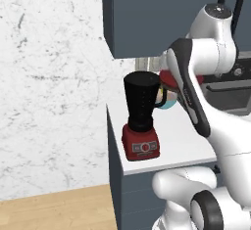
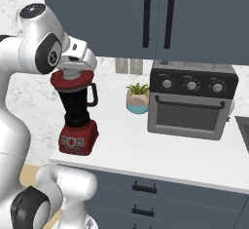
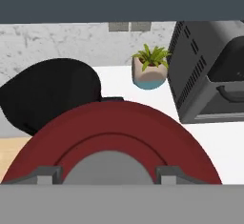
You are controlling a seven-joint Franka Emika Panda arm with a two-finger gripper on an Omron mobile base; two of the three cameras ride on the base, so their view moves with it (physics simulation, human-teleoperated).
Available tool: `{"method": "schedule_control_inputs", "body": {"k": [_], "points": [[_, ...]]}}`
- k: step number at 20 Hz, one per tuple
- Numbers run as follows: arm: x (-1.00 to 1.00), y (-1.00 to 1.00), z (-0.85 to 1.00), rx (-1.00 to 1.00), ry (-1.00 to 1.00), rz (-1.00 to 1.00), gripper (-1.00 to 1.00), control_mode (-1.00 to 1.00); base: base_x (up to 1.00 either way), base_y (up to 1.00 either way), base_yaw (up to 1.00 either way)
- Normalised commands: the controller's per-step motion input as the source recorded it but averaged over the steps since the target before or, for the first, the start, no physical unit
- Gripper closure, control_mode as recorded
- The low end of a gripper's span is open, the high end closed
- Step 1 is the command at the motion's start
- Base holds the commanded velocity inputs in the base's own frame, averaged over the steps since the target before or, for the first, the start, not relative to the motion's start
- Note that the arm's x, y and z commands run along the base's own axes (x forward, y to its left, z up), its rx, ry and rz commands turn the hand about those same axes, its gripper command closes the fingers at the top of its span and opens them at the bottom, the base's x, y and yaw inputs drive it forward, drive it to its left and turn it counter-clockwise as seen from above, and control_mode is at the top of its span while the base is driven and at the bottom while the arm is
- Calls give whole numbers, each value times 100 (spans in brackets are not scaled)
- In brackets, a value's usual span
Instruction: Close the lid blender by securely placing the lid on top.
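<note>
A: Upper left of the right base view, there's the lid [image 2: 72, 81], red disc, carried by the gripper [image 2: 73, 73] just over the jar of the blender [image 2: 78, 121].

B: And the grip? In the hand view the finger tips [image 3: 47, 175] sit either side of the grey knob at the bottom centre, wide apart on it. So the pincer is wide open, with the knob between the pads.

A: Right place to hold it. A flat disc like that looks light and stiff, nothing to crush, but the knob is smooth, so I'd judge it could twist in the pads.

B: The left base view puts the jar mouth at centre, open, with the lid's red edge [image 1: 168, 80] peeking out just right of it, behind the arm.

A: So not seated yet. The blender stands near the counter [image 2: 160, 150] edge, lower left; it looks top-heavy, so a gentle press.
</note>
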Motion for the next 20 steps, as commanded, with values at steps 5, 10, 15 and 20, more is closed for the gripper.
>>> {"method": "schedule_control_inputs", "body": {"k": [5, 10, 15, 20], "points": [[34, 34, 9, 0, 0, 0, 100, -100, 0, 0, 0], [40, 23, 0, 1, 0, 0, 100, -100, 0, 0, 0], [41, 19, 0, 0, 0, 0, 100, -100, 0, 0, 0], [34, 19, 0, 0, 0, 0, 100, -100, 0, 0, 0]]}}
